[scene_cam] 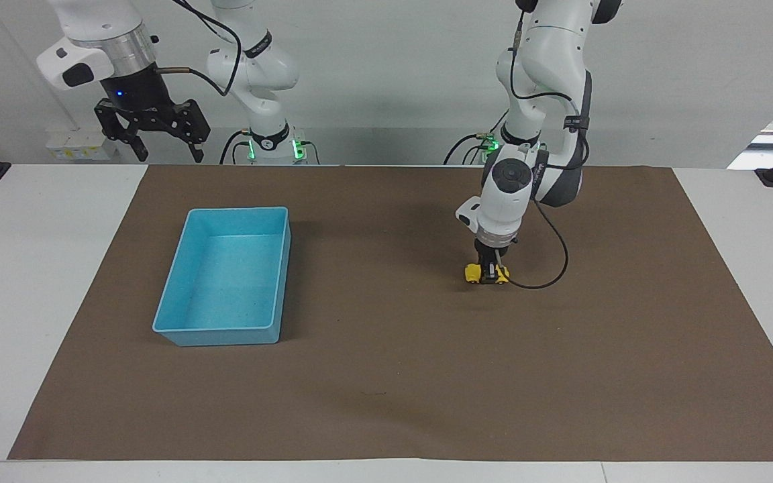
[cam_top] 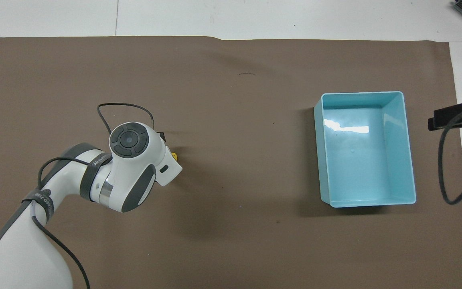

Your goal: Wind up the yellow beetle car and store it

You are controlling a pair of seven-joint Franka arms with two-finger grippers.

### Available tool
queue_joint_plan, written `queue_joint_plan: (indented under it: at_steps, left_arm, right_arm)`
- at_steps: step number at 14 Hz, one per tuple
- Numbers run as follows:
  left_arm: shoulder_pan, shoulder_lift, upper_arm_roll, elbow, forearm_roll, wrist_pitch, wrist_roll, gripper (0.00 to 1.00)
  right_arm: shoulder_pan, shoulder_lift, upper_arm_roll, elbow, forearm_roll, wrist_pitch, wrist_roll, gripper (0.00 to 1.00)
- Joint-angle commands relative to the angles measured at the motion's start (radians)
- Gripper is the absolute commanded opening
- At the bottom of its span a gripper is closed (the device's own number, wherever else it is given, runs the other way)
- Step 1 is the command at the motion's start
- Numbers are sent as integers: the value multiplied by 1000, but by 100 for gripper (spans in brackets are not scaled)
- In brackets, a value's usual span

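Car first: the yellow beetle car point(scene_cam: 486, 274) sits on the brown mat point(scene_cam: 386, 376) toward the left arm's end of the bench point(scene_cam: 37, 268), well apart from the light blue tray point(scene_cam: 178, 331). The left pincer point(scene_cam: 490, 271) stands straight down on it, fingers clamped across the middle of the body, wheels apparently touching the mat. From overhead the arm's wrist hides nearly all of the toy; only a sliver of yellow point(cam_top: 173, 154) shows at its edge.

The step in hand looks like the wind-up, dragging the toy along the mat so the wheels load the spring. To do it well, I would keep steady downward pressure so the wheels roll rather than skid, pull in a straight line along the car's length, and hold the grip firm enough that the rounded body does not twist out.

The tray is empty, its open top facing up, ready to receive the toy. The right pincer point(scene_cam: 151, 144) waits raised above the tray's end of the bench, fingers spread, holding nothing.
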Motion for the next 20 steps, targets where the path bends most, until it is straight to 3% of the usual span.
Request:
queue_joint_plan:
  at_steps: [1, 3, 4, 5, 8, 13, 16, 20]
  left_arm:
    - [38, 20, 0, -22, 16, 25, 43, 0]
    - [34, -3, 0, -10, 16, -4, 40, 0]
    - [15, -35, 0, 1, 17, -44, 35, 56]
    - [-4, -77, 0, 16, 17, -101, 35, 100]
    - [0, -128, 1, 113, 16, -242, 29, 100]
    - [49, -187, 18, 150, 14, -270, 17, 100]
    - [112, -236, 18, 153, 14, -314, -135, 100]
    - [165, -247, 24, 215, 14, -408, -394, 100]
  right_arm:
    - [-15, -18, 7, -17, 29, -6, 9, 100]
    - [-15, -18, 7, -17, 29, -6, 9, 100]
    - [-15, -18, 7, -17, 29, -7, 9, 100]
    - [-15, -18, 7, -17, 29, -6, 9, 100]
    - [-15, -18, 7, -17, 29, -6, 9, 100]
    - [-15, -18, 7, -17, 29, -6, 9, 100]
    - [-15, -18, 7, -17, 29, -7, 9, 100]
    - [-15, -18, 7, -17, 29, -6, 9, 100]
